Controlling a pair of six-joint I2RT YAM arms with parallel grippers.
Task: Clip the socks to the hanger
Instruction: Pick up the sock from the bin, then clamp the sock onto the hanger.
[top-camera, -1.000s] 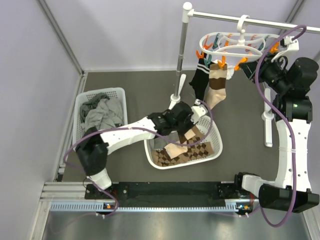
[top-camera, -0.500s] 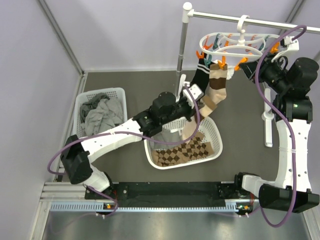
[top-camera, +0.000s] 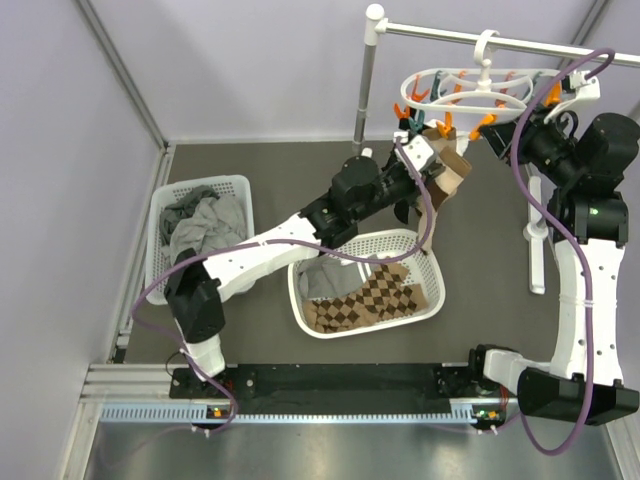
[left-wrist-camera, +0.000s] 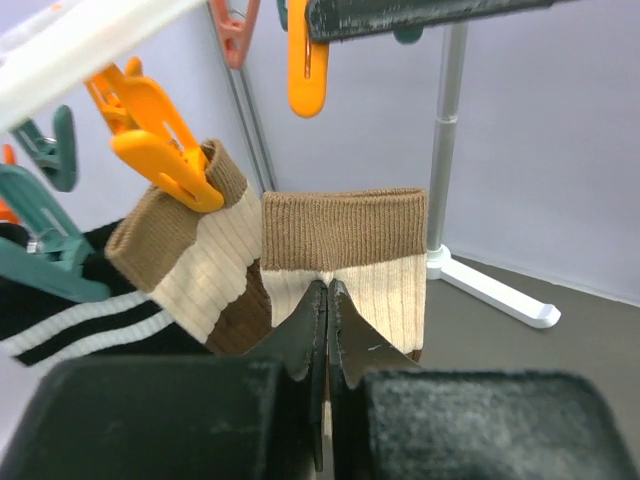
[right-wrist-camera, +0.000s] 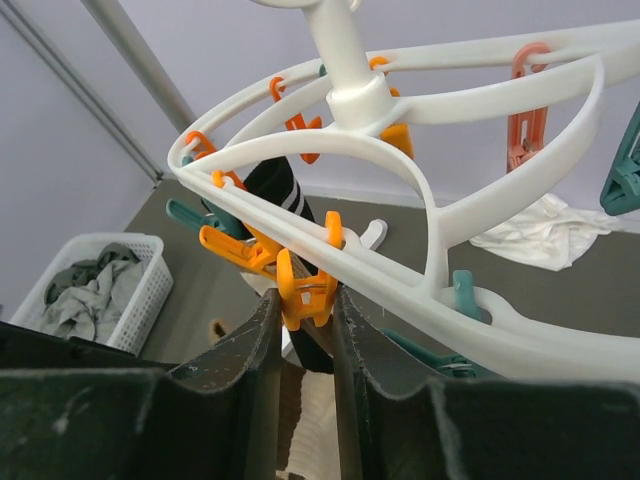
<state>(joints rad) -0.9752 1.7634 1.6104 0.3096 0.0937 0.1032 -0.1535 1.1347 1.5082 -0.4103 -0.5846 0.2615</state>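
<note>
Both clamped, left gripper (left-wrist-camera: 327, 296) on tan sock (left-wrist-camera: 346, 236), right gripper (right-wrist-camera: 304, 302) on orange peg (right-wrist-camera: 303, 284), one pegged tan sock (left-wrist-camera: 190, 262), one black sock (left-wrist-camera: 62, 325), one hanger (right-wrist-camera: 300, 137)

Left basket (top-camera: 205, 183) holds grey garments (top-camera: 203, 226), right basket (top-camera: 436, 283) diamond-patterned cloth (top-camera: 378, 301).

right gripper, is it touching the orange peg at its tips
Touching. The right wrist view shows the right gripper closed on the orange peg, fingers against both its sides.

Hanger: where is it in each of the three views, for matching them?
Top external: hanger upper right, hooked on the rail.
Left wrist: only its white rim, top-left corner.
Right wrist: fills the upper half.
Shared landmark: the rack's upright pole.
</note>
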